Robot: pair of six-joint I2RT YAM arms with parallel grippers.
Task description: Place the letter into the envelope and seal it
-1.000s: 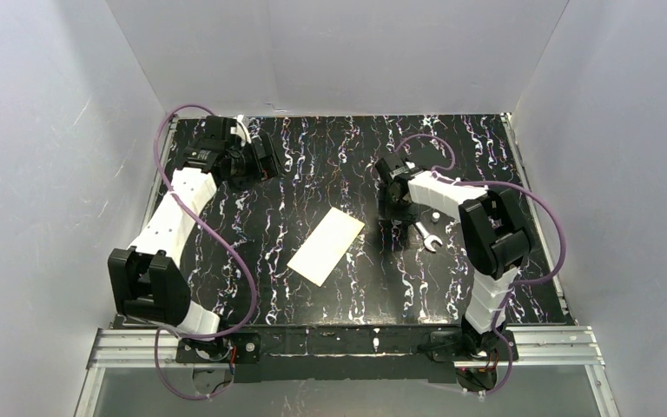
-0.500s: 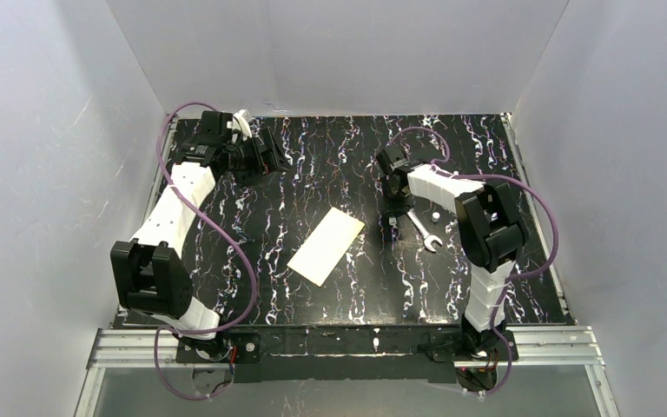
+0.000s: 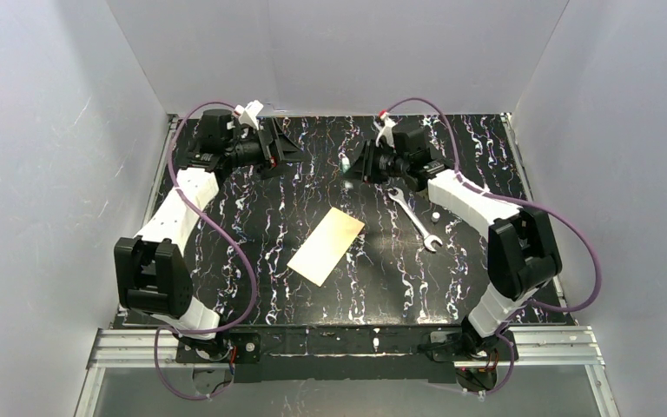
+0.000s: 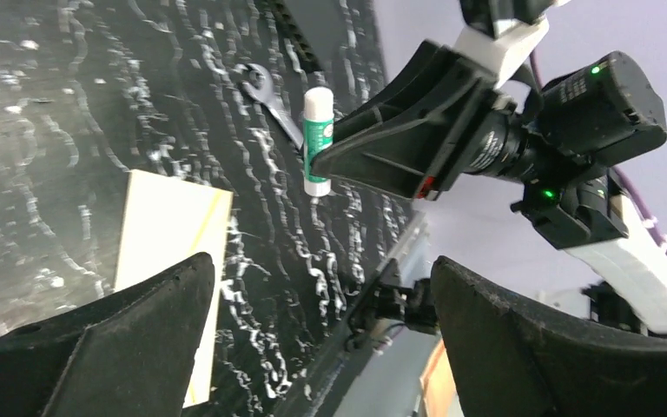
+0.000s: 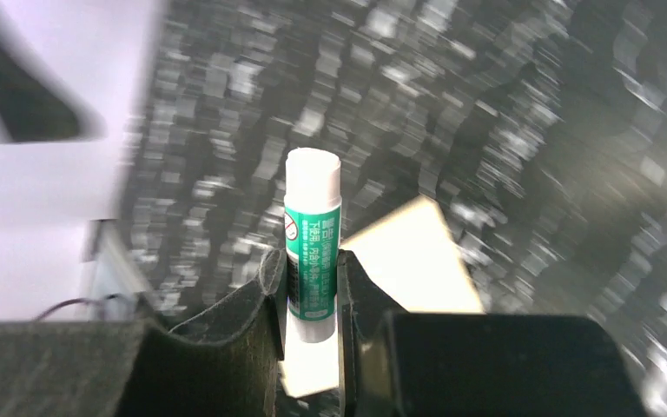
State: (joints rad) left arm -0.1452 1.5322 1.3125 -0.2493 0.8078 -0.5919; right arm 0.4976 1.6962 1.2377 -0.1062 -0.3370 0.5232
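Cream envelope [image 3: 326, 246] lies beyond fingers [image 5: 221, 343] gripping glue stick [image 5: 313, 252].

Soft, even light from overhead; my right wrist feed is smeared.
In the top view the walls [image 3: 356, 52] glow pale, shadows stay faint, and I see a warm patch on the envelope [image 3: 326, 246]. On the right wrist only the glue stick [image 5: 313, 234] is sharp; the tabletop [image 5: 530, 130] blurs and the upper left blows out white.
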